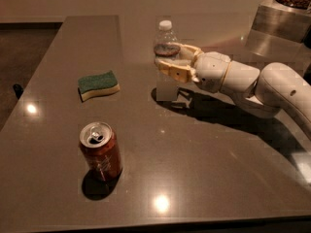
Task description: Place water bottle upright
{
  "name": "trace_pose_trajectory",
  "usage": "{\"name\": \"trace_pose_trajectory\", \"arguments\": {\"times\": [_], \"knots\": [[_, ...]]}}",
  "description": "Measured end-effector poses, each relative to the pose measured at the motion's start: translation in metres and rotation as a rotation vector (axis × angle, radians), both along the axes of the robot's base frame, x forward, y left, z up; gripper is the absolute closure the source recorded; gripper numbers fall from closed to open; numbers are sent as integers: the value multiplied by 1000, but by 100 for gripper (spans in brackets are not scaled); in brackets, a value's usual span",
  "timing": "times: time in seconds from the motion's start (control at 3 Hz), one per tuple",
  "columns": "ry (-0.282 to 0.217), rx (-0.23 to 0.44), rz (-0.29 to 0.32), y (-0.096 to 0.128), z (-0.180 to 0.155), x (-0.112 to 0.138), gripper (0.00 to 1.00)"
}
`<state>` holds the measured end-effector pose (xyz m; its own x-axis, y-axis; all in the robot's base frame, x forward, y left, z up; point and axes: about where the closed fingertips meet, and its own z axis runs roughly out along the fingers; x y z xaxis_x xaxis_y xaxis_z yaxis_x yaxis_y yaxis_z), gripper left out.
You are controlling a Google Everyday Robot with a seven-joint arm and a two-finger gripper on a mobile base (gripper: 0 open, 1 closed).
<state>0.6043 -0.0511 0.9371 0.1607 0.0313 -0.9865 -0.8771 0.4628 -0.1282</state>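
Standing upright toward the far edge of the tabletop (209, 169), about midway along it, the water bottle (166, 37) is being released by the gripper (163, 58), whose white arm (243, 81) reaches in from the right edge. A green sponge (98, 85) lies nearer the left edge; an opened red soda can (100, 151) stands toward the near-left corner.

Your gripper (167, 62) sits near the far edge, opening round the upright water bottle (166, 40). The sponge (98, 85) blocks your left, the soda can (100, 150) the near-left corner. The near-right tabletop (218, 178) is open.
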Motion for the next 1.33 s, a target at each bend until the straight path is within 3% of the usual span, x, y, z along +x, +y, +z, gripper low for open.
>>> {"name": "trace_pose_trajectory", "arguments": {"times": [0.67,1.0,1.33], "knots": [[-23,-4,5,0,-2,0,13],[-24,-4,9,3,-1,-1,0],[-24,-4,9,3,-1,-1,0]]}}
